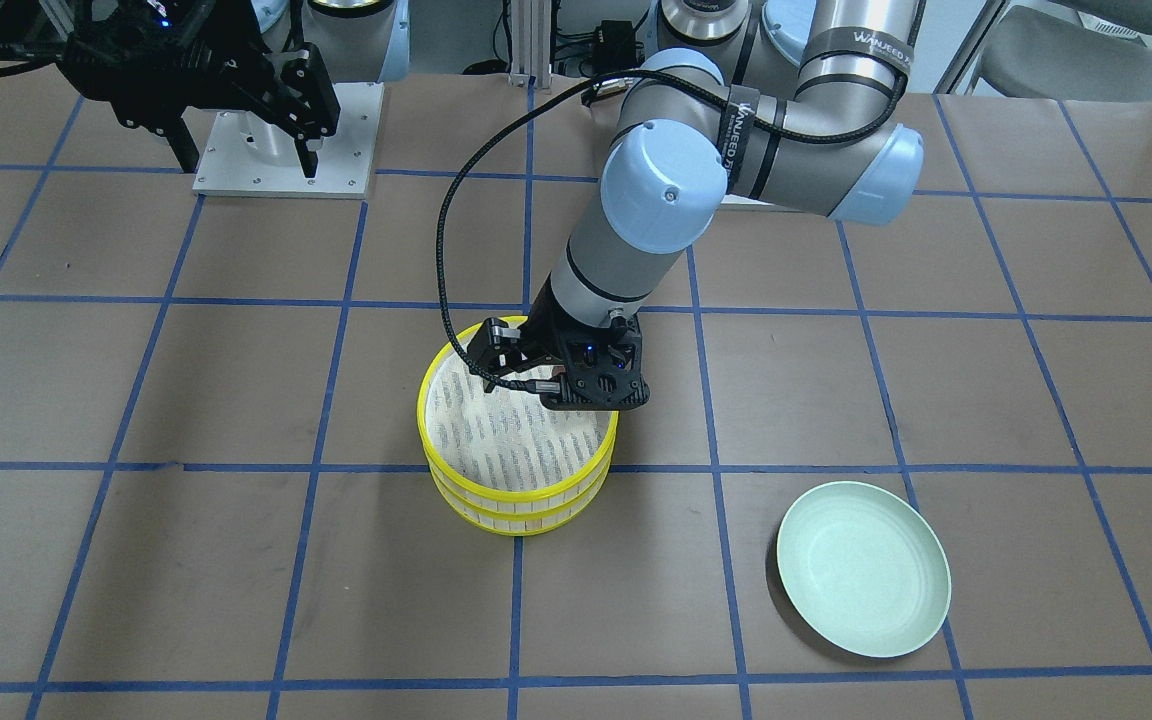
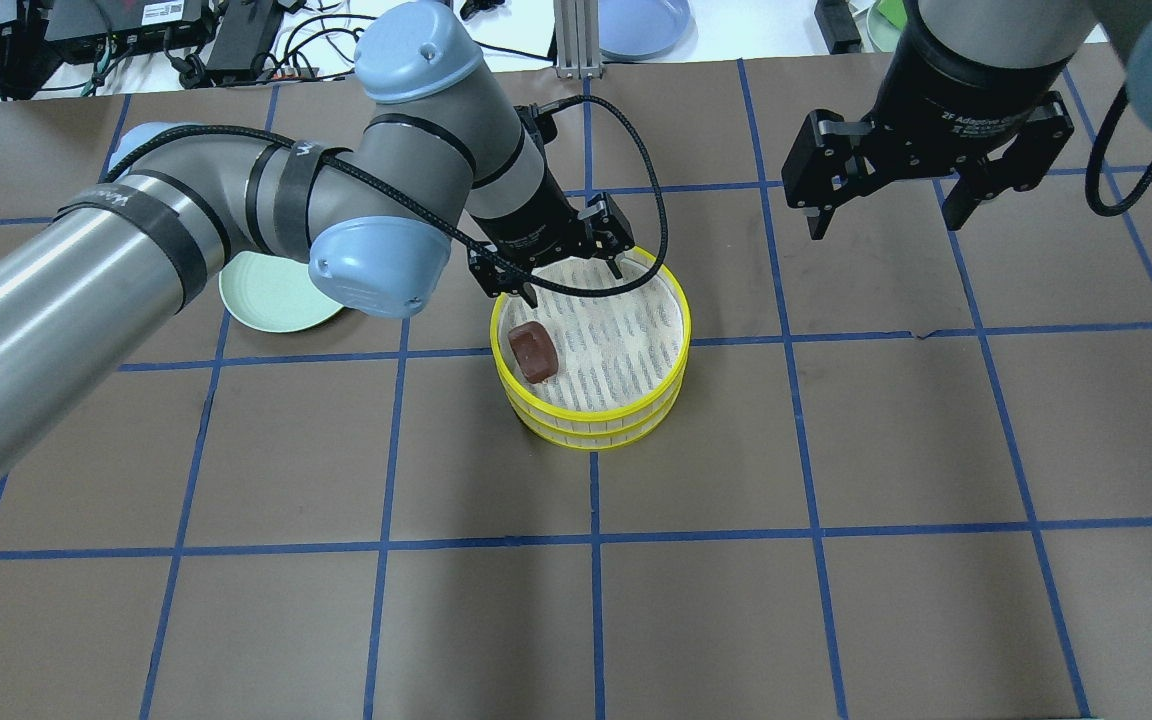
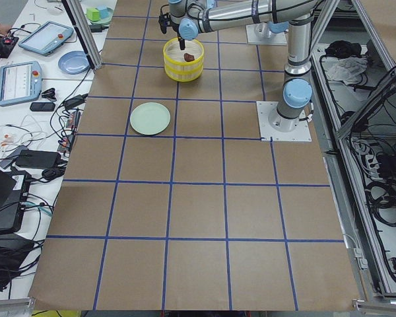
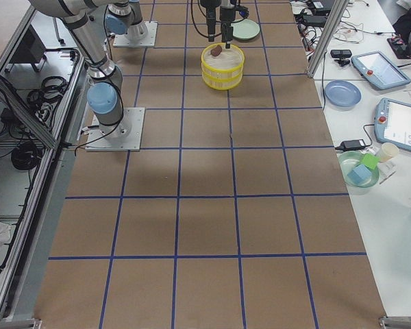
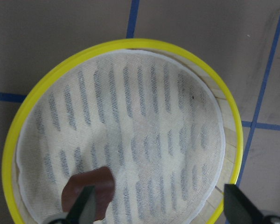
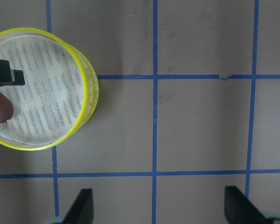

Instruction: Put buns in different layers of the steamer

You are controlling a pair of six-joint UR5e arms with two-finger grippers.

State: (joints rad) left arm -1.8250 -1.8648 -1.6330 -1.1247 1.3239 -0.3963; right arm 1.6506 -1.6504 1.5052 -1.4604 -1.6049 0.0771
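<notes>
1. In the overhead view the left arm (image 2: 86,270) reaches in from the left edge. Its elbow covers part of a pale green plate (image 2: 266,300) in the left half of the frame. The plate lies flat on the brown table (image 2: 836,450), which is marked with a grid of blue tape.
2. Just left of centre, the left gripper (image 2: 572,280) hangs over the far rim of the stacked steamer. Its jaws are spread wide and hold nothing. In the left wrist view the two fingers (image 5: 84,205) stand far apart at the bottom edge.
3. The brown bun (image 2: 533,352) lies on the white liner of the top tray (image 2: 626,350), close to the tray's left rim. It sits just below the nearer fingertip, not between the jaws. That finger does not touch it.
4. The top tray sits squarely on the lower tray (image 1: 521,512), and the yellow rims line up. The stack stands at the centre of the frame, well apart from the plate.
5. At the upper right, the right gripper (image 2: 886,222) hangs over bare table, well apart from the steamer. Its jaws are wide apart and empty. The right wrist view looks down between them at the blue tape lines.
</notes>
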